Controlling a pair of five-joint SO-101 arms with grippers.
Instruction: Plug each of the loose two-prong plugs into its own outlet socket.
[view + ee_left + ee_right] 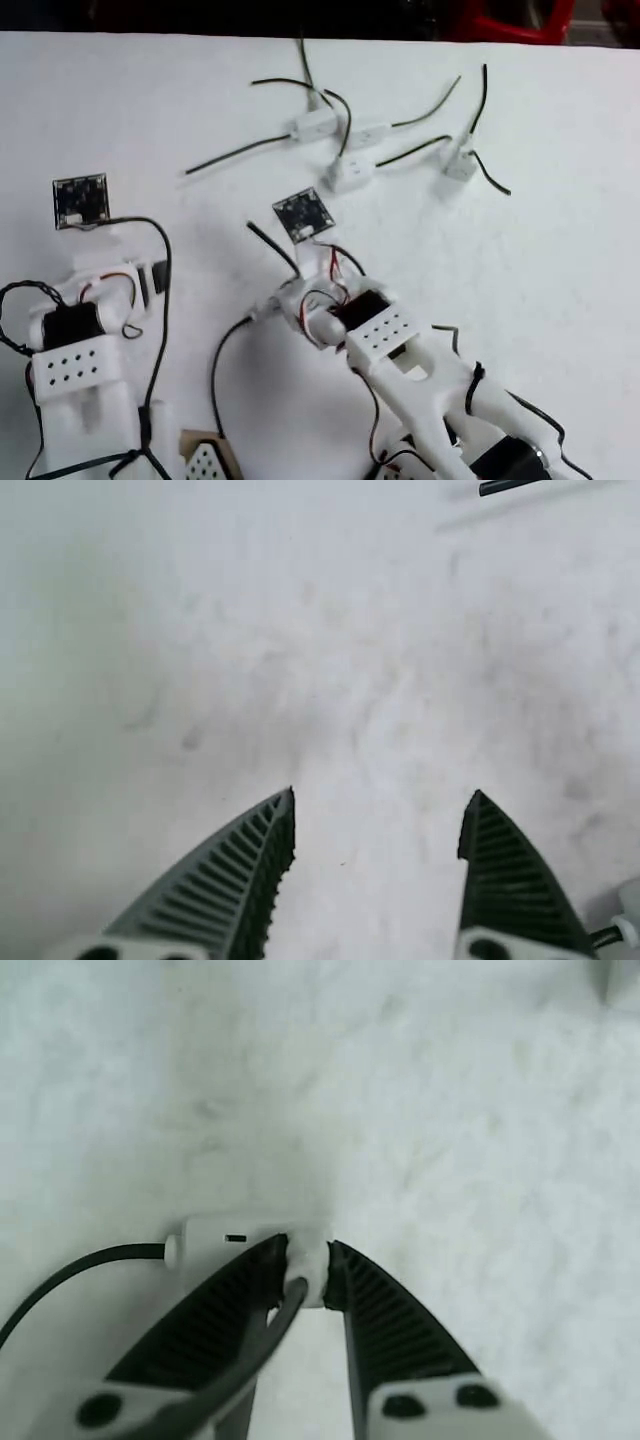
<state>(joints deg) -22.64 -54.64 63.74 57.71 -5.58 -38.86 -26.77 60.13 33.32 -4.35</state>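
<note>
Right end effector (308,1250): fingers pinching one end of the white plug (215,1240). An outlet socket lies flat on the table (560,270), its body jutting sideways past one fingertip and its black cord (70,1265) trailing away from the far end. Left end effector (382,798): fingers spread, over bare table, gripping nothing. Four white connector blocks (350,175) with black leads: clustered at the table's far side, well apart from both end effectors.
</note>
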